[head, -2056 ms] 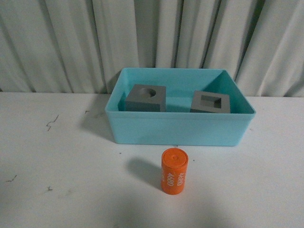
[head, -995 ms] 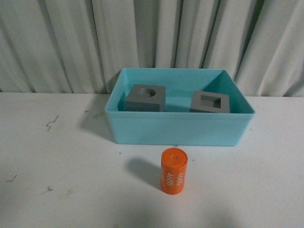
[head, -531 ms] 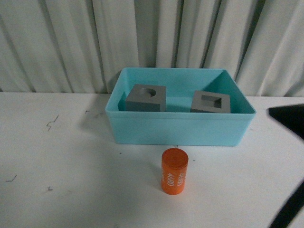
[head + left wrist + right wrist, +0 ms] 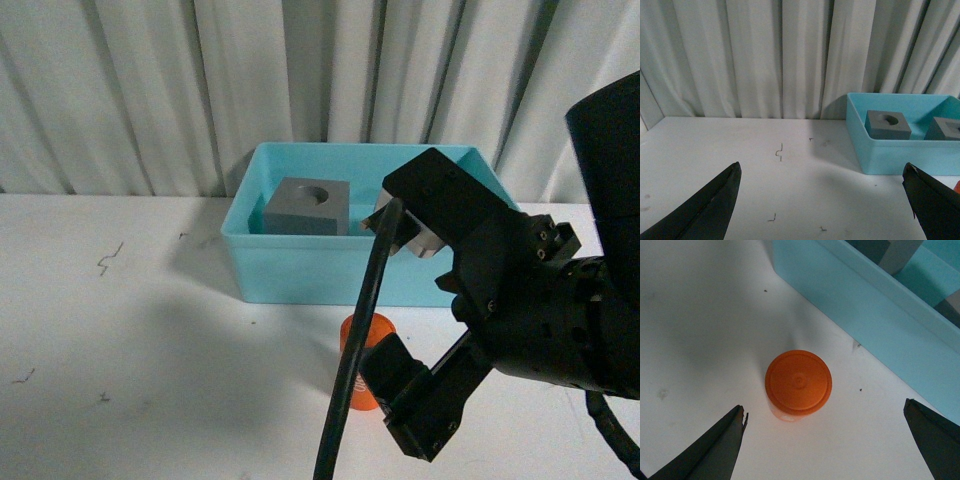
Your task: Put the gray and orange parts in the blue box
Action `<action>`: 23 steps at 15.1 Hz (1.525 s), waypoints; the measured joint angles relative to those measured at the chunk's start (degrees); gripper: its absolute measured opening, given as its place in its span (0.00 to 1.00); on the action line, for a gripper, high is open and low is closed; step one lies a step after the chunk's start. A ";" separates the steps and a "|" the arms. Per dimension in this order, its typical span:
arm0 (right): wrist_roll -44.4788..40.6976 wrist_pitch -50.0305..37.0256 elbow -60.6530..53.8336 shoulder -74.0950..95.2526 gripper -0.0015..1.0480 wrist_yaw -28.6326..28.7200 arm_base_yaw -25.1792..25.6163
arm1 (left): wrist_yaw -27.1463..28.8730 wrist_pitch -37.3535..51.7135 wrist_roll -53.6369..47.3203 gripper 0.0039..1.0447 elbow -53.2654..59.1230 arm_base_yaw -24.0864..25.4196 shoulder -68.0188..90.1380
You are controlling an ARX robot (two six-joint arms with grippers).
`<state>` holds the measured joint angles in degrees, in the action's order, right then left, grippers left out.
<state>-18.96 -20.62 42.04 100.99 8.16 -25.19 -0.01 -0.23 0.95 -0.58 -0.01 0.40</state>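
Right gripper (image 4: 824, 408): your jaws stand wide apart and carry nothing. They point down at a steep slant, with the orange cylinder (image 4: 798, 382) between the two fingertips, nearer one of them than the other.
Left gripper (image 4: 821, 169): it is also spread wide and empty, held back over the table (image 4: 740, 150) and well apart from the parts.
What changed: half a second ago only an edge of the right arm (image 4: 520, 310) showed at the side of the front view. Now it fills that side and hangs over the cylinder.
Orange cylinder: it stands upright on the table, just in front of the blue box (image 4: 300, 270), where it stood before. It is not yet touched.
Gray cubes: the one with the round recess (image 4: 308, 206) and the one with the rectangular recess (image 4: 946, 128) both lie inside the box, unmoved.
Height: you probably still have some way to descend, though the wrist view gives no sure depth.
Task meaning: only the cylinder is left. Centre on it, lower, close, then carry it over the near wall.
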 joint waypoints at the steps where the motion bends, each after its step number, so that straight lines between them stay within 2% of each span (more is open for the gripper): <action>1: 0.09 0.11 1.16 1.55 0.94 -0.50 -0.35 | 0.02 0.00 0.00 0.94 0.00 0.00 0.00; 11: 6.10 1.73 7.76 11.39 0.92 -4.57 -1.86 | 0.00 0.00 0.00 0.94 0.00 0.00 0.00; 16: 6.36 1.73 7.76 11.45 0.46 -4.39 -1.88 | 0.00 0.00 -0.02 0.94 0.00 0.00 0.00; 20: 9.57 2.99 6.43 2.23 0.42 -0.22 -0.94 | 0.00 0.00 0.00 0.94 0.00 0.00 0.00; 21: 11.13 3.10 7.48 -2.80 0.41 1.51 0.55 | 0.02 0.00 0.00 0.94 0.00 0.00 0.00; 23: 12.52 2.93 15.50 -6.99 0.41 0.83 5.22 | 0.00 0.00 -0.02 0.94 0.00 0.00 0.00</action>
<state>-6.44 -17.69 57.54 94.00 8.99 -19.97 -0.01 -0.23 0.93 -0.58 -0.01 0.40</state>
